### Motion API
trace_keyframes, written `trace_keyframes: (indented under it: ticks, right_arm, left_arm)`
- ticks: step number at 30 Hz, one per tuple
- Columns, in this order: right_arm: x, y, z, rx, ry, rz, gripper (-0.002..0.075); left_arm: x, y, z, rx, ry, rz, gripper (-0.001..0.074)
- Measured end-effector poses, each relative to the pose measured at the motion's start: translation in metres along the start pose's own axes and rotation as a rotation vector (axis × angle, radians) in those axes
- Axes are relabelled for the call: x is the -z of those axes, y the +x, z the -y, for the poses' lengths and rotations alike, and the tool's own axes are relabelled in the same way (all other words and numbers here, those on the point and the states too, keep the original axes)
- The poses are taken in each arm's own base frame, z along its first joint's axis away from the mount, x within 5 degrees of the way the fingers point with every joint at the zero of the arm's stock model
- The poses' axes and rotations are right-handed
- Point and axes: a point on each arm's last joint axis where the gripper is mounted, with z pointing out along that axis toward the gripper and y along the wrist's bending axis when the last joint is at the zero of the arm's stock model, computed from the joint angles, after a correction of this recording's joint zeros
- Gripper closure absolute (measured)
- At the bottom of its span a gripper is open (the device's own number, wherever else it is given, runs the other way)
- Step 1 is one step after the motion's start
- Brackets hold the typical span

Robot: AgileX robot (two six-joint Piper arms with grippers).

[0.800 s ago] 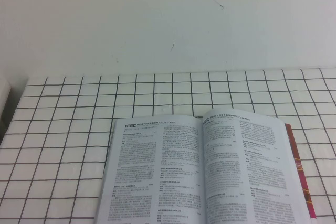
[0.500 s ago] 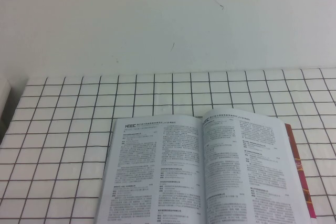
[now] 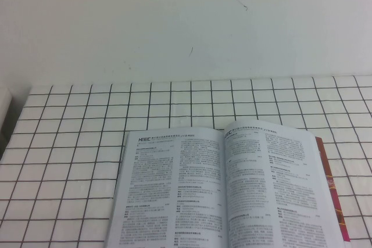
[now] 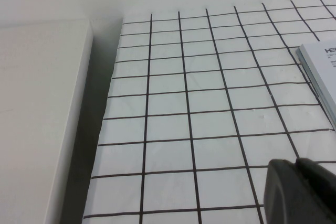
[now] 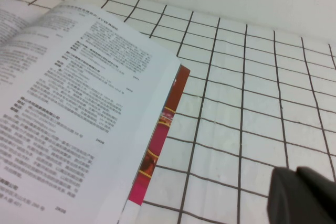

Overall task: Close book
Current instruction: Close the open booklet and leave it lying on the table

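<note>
Lying open and flat near the robot's edge of the table, the book point(image 3: 226, 190) shows two pages of dense print. Its gutter runs roughly away from the robot, and its near part is cut off by the bottom of the high view. A red cover point(image 5: 167, 114) sticks out from under the right-hand pages; I judge that this exposed strip is the easiest edge to catch for folding that half over. The book rests on a white cloth with a black grid point(image 3: 75, 143), a smooth, level bed that should let an edge be lifted without snagging. The right gripper point(image 5: 302, 195) hangs over bare cloth near the book's right side, apart from it, seemingly placed to reach that cover. I cannot tell whether it is open or closed, and nothing shows in its hold. The left gripper point(image 4: 299, 192) hangs over cloth off the book's far left corner, also apart from it, and I cannot tell its opening either. Neither gripper shows in the high view. A pale slab point(image 4: 37, 103) lies beyond the cloth's left edge. Closing has not begun.
</note>
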Motion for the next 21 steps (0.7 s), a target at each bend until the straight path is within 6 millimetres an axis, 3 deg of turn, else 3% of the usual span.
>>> trace_keyframes:
  ticks: [12, 21]
  right_arm:
    - [-0.001, -0.001, 0.001, -0.007, 0.008, 0.026, 0.0729]
    - [0.003, -0.022, 0.009, -0.009, 0.106, 0.265, 0.0729]
  left_arm:
    - [0.000, -0.004, 0.000, 0.013, 0.001, 0.052, 0.0737]
    - [0.003, -0.024, -0.001, 0.136, 0.013, 0.279, 0.0737]
